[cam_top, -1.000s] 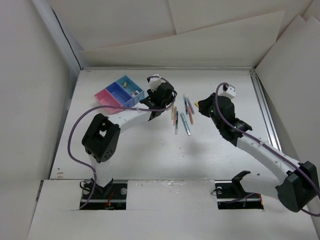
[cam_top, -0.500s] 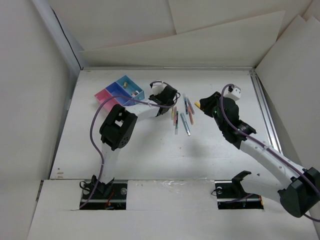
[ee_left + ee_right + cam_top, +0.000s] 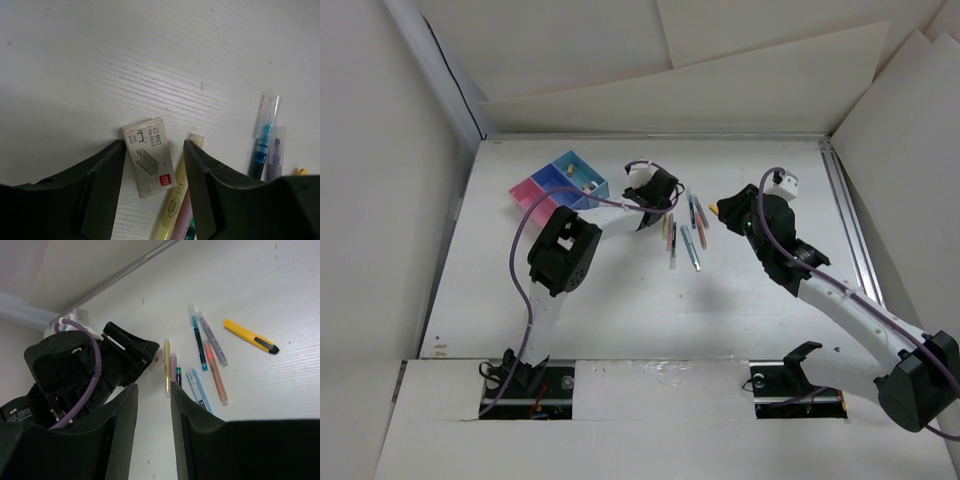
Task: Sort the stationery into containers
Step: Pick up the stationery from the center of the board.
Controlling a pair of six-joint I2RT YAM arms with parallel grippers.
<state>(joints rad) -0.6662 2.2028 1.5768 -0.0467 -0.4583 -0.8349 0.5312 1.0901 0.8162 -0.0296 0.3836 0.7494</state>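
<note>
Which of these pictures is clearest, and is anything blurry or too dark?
Top external view: soft even light, faint shadows, but the pens are tiny. Left wrist view: clearest; the staple box is sharp, its print readable, while the left gripper is a dark shape. Right wrist view: pens crisp, right gripper dark and featureless in front.

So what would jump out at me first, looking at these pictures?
Probably the loose fan of coloured pens lying in the middle of the white table. Next come the joined pink and blue bins at the far left. Close up, the left tool stands open with a finger on either side of a small box of staples.
</note>
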